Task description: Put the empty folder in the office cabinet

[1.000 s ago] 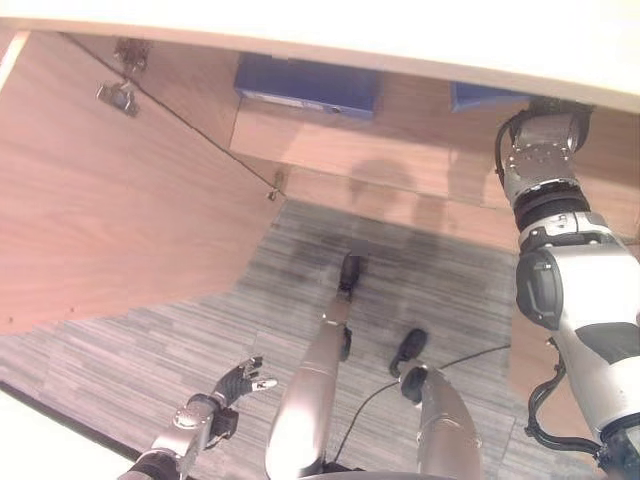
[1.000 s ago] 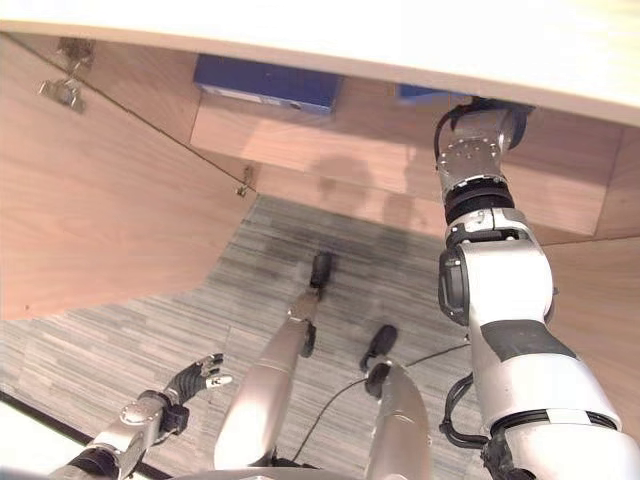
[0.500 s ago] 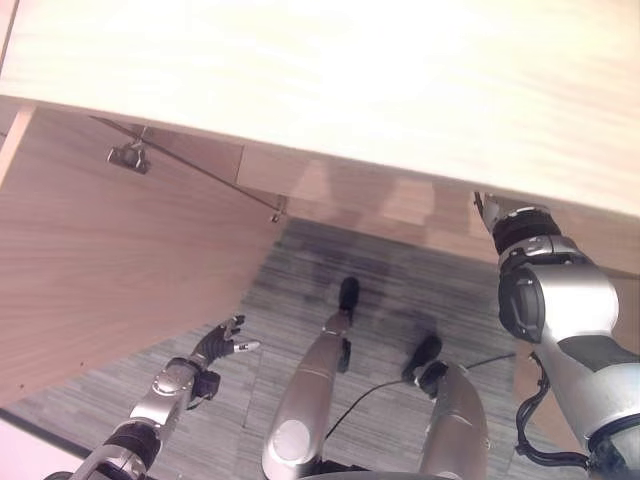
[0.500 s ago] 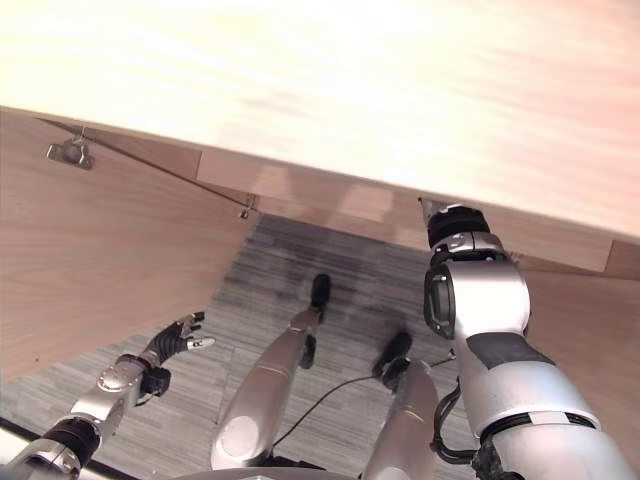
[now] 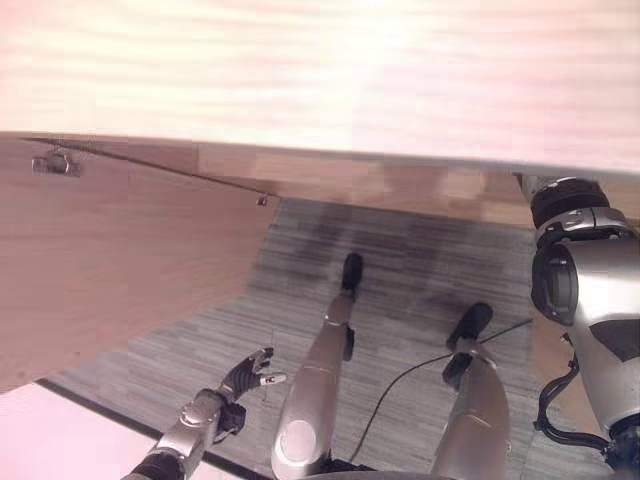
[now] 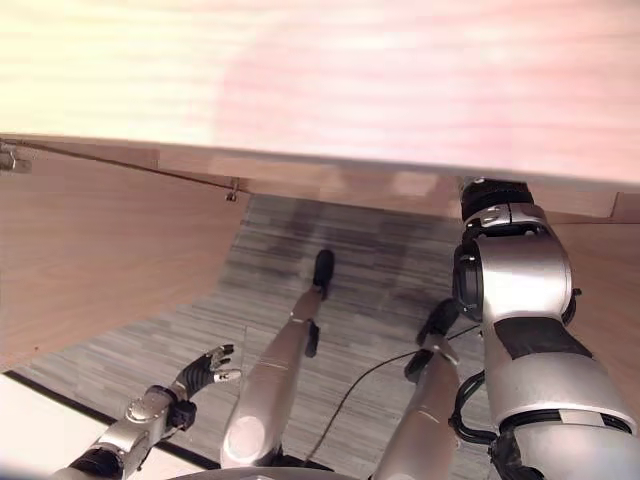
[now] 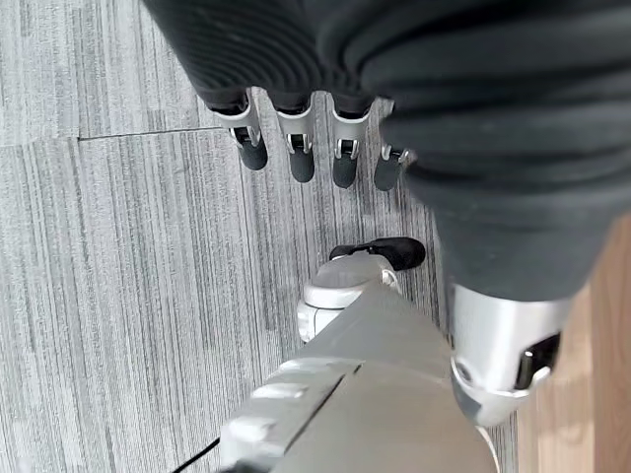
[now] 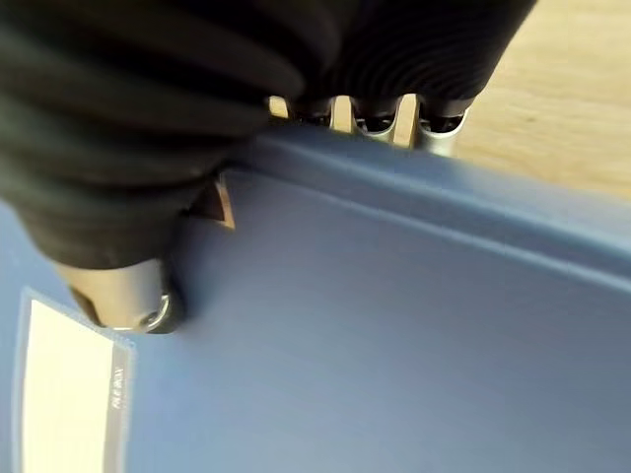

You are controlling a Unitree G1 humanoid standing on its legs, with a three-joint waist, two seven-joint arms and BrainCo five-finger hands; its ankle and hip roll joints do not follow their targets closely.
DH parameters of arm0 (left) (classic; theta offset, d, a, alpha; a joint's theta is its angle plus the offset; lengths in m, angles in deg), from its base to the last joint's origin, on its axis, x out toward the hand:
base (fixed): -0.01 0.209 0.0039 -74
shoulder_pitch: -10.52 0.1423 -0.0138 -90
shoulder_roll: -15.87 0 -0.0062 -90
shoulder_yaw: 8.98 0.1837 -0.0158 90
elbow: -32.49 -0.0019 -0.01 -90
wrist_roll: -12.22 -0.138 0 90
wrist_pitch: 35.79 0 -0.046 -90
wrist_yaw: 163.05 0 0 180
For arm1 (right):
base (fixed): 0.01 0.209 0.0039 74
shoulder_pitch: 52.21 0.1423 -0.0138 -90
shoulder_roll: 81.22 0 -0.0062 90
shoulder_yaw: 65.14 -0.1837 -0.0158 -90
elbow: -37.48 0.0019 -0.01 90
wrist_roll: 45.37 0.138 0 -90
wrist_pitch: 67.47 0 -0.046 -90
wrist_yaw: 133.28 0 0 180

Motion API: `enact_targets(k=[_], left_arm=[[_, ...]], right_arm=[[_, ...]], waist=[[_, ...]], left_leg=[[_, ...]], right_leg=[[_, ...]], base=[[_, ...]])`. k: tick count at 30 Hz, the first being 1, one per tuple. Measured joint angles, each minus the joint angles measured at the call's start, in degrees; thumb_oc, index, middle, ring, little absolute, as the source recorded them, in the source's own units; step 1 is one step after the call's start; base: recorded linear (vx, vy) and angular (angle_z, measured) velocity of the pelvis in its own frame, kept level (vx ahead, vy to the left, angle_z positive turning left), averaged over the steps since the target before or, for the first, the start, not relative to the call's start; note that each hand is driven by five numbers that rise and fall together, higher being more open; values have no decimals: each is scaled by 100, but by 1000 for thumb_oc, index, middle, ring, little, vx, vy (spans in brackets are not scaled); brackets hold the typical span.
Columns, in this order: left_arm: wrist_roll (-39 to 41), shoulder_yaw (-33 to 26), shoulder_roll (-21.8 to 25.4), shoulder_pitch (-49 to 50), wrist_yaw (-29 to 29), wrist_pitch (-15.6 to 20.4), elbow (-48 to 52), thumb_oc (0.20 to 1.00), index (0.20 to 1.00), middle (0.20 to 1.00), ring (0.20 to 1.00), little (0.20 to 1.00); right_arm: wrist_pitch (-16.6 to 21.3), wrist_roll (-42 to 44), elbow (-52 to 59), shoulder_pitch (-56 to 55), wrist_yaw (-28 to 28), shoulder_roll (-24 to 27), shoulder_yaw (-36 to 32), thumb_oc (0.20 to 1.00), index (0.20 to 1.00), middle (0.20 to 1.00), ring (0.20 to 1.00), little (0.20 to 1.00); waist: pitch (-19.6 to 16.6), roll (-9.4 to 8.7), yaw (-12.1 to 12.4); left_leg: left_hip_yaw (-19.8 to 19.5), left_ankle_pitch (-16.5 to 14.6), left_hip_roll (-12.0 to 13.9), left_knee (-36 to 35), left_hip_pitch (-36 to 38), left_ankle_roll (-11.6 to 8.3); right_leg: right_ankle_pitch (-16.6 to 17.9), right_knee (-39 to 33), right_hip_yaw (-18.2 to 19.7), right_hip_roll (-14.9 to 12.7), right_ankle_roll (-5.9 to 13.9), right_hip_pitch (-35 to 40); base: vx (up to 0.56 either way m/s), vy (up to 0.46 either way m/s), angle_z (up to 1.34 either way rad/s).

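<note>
Eye views: cabinet top (image 5: pixel 330 70), pale wood, across the upper frame; open cabinet door (image 5: pixel 110 250) at the robot's left; grey carpet floor (image 5: pixel 400 270) below. Right arm reaches up under the cabinet top, its hand hidden there. Left hand (image 5: pixel 248 373) low over the floor, fingers loosely spread, holding nothing.

Left wrist view: left hand's fingers (image 7: pixel 296 158) straight, empty, above carpet.

Right wrist view: right hand (image 8: pixel 128 296) on blue folder (image 8: pixel 394 345); thumb on the face, fingers (image 8: pixel 434 133) over the far edge, apparently a pinch, wood surface (image 8: pixel 562 99) beyond.

Handling, judged: folder stiff, light, smooth-skinned, liable to slip; best held at the edge, thumb opposing fingers.
</note>
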Motion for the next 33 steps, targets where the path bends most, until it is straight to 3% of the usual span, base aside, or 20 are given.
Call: enact_targets(k=[10, 23, 27, 33], left_arm=[[7, 68, 40, -131, -121, 5, 25, 1000, 1000, 1000, 1000, 1000], [0, 151, 82, -460, -234, 18, 138, 1000, 1000, 1000, 1000, 1000], [10, 130, 269, -567, -289, 20, 184, 1000, 1000, 1000, 1000, 1000], [26, 151, 270, -561, -360, 20, 196, 1000, 1000, 1000, 1000, 1000]], right_arm=[[6, -212, 258, 144, 117, -3, 14, 200, 200, 200, 200, 200], [46, -202, 276, 329, 137, -145, 29, 200, 200, 200, 200, 200], [17, -198, 256, 512, 145, -160, 30, 200, 200, 200, 200, 200], [-23, -199, 183, 647, 137, -123, 83, 200, 200, 200, 200, 200]], waist=[[112, -21, -62], [165, -105, -334], [211, -181, -390], [231, -229, -405]], left_leg=[[-225, -270, -10, 800, -831, -135], [-273, -300, -55, 1241, -1178, -122], [-372, -545, -91, 1891, -1587, -136], [-345, -644, -96, 2118, -1825, -162]], right_leg=[[-796, 1434, 226, -97, -190, -1030], [-913, 1787, 358, -70, -267, -1274], [-1082, 2233, 474, -73, -338, -1575], [-1089, 2327, 620, -13, -333, -1762]], base=[[29, -62, 11], [-7, -17, 4], [-5, 4, 4], [-20, 3, -3]])
